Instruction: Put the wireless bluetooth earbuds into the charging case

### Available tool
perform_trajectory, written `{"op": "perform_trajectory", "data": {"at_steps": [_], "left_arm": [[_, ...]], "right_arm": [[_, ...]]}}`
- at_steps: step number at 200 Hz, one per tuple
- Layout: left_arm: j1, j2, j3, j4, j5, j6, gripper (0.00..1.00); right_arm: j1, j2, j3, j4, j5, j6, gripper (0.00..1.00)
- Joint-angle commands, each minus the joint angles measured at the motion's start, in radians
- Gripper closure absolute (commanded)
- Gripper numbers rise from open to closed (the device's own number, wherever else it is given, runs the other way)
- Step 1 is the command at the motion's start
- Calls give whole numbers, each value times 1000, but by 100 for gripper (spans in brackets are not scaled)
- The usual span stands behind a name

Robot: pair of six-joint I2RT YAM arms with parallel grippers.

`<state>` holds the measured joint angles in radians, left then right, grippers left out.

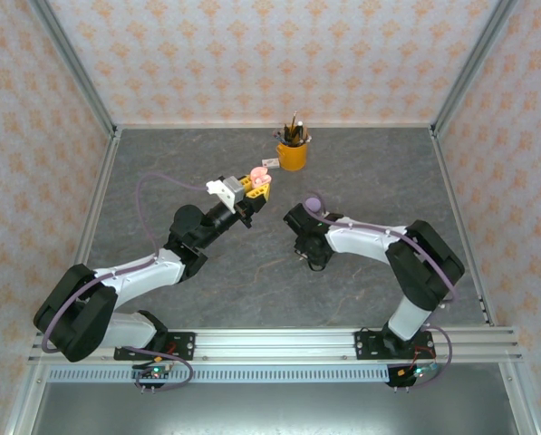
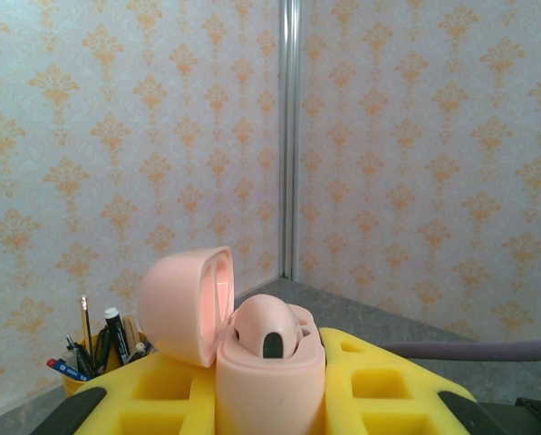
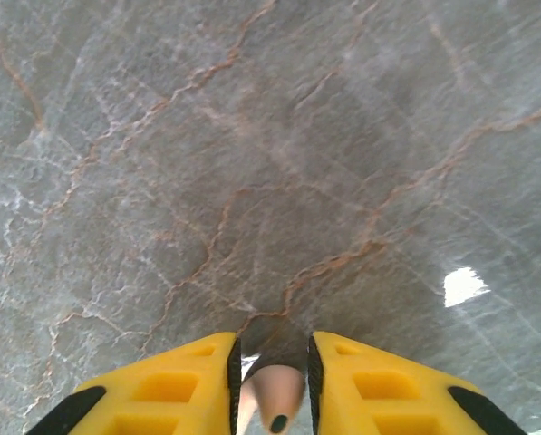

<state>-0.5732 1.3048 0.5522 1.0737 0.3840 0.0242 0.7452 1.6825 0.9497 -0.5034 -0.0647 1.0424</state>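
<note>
My left gripper (image 2: 270,403) is shut on the pale pink charging case (image 2: 270,385), held upright off the table with its lid (image 2: 184,308) swung open to the left. One pale pink earbud (image 2: 265,328) sits in the case, dark tip facing the camera. From above, the case (image 1: 262,175) shows at the left gripper's (image 1: 255,188) yellow tips, mid-table. My right gripper (image 1: 313,258) points straight down at the table. Its yellow fingers (image 3: 179,385) stand close on either side of a second pale pink earbud (image 3: 277,394), which sits between the pads of the gripper (image 3: 273,381).
A yellow cup (image 1: 293,155) of pens stands at the back of the grey marble table (image 1: 379,172), just behind the raised case; it also shows low left in the left wrist view as the pen cup (image 2: 93,349). Patterned walls close in three sides.
</note>
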Motion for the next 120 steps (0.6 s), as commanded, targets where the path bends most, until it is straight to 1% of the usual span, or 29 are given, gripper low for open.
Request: {"op": "perform_trajectory", "data": {"at_steps": [1, 47, 62, 78, 89, 96, 104, 120], "left_arm": [[11, -22, -12, 55, -13, -2, 100], [10, -30, -18, 54, -17, 0, 100], [10, -32, -20, 55, -17, -1, 100], [11, -31, -21, 60, -17, -5, 100], [11, -31, -21, 61, -17, -7, 100], [11, -32, -21, 61, -18, -9, 100], [11, -33, -21, 61, -18, -9, 100], [11, -37, -21, 60, -20, -10, 100]], "right_arm": [[2, 31, 35, 4, -40, -69, 74], [2, 87, 93, -51, -112, -271, 76], [2, 104, 120, -64, -131, -371, 76], [1, 125, 166, -106, -128, -490, 77], [2, 136, 194, -137, -103, -552, 77], [2, 140, 207, -153, -91, -580, 76], [2, 138, 217, -166, -85, -600, 72], [2, 109, 223, -176, -68, -589, 63]]}}
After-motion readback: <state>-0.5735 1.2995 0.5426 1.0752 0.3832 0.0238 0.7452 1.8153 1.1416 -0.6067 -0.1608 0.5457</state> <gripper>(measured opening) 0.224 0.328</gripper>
